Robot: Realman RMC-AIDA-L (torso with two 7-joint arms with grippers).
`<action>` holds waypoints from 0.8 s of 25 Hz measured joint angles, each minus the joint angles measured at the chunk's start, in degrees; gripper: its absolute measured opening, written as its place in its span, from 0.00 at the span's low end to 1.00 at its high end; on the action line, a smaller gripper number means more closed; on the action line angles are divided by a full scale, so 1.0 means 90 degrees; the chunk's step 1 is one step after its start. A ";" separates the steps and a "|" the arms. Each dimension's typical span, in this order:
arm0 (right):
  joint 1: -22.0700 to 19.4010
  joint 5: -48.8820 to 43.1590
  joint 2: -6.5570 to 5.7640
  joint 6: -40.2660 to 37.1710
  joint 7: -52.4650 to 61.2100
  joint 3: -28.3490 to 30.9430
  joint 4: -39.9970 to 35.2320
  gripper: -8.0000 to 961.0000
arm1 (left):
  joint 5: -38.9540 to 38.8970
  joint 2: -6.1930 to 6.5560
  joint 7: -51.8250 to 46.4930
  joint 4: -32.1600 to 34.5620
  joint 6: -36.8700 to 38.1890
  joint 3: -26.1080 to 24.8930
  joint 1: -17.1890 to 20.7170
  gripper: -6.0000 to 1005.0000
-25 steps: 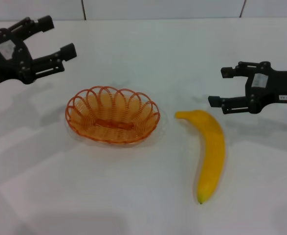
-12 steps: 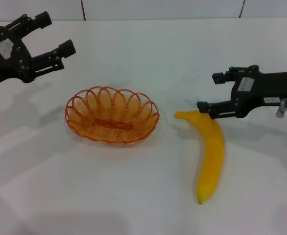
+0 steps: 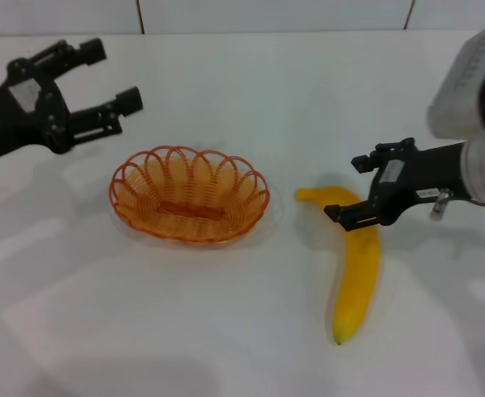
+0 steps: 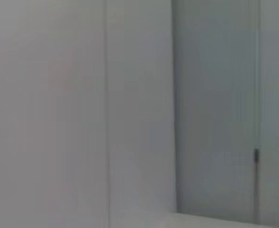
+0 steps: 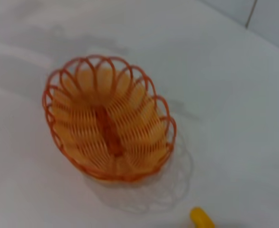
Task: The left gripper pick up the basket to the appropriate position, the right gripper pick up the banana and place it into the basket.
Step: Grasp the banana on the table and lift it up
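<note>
My right gripper (image 3: 346, 188) is over the stem end of the banana (image 3: 357, 263), fingers spread apart, one on the far side of the stem and one on the near side, nothing clamped. Whether the fingers touch the fruit I can't tell. Banana lies flat on the white table (image 3: 225, 331), curved, stem end toward the back, tip toward me, just to the right of the basket (image 3: 189, 194) and not touching it. Basket sits upright on the table, empty. My left gripper (image 3: 102, 77) hangs in the air behind and left of the basket, fingers wide apart, holding nothing. Right wrist view shows the basket (image 5: 109, 118) from above and a bit of banana (image 5: 201, 218) at the frame edge.
</note>
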 joint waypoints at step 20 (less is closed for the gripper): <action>-0.0020 -0.1028 -0.0009 0.0111 0.1108 -0.0714 -0.0360 0.92 | 0.0028 -0.0092 0.1588 0.0378 0.0956 0.2236 0.0882 0.89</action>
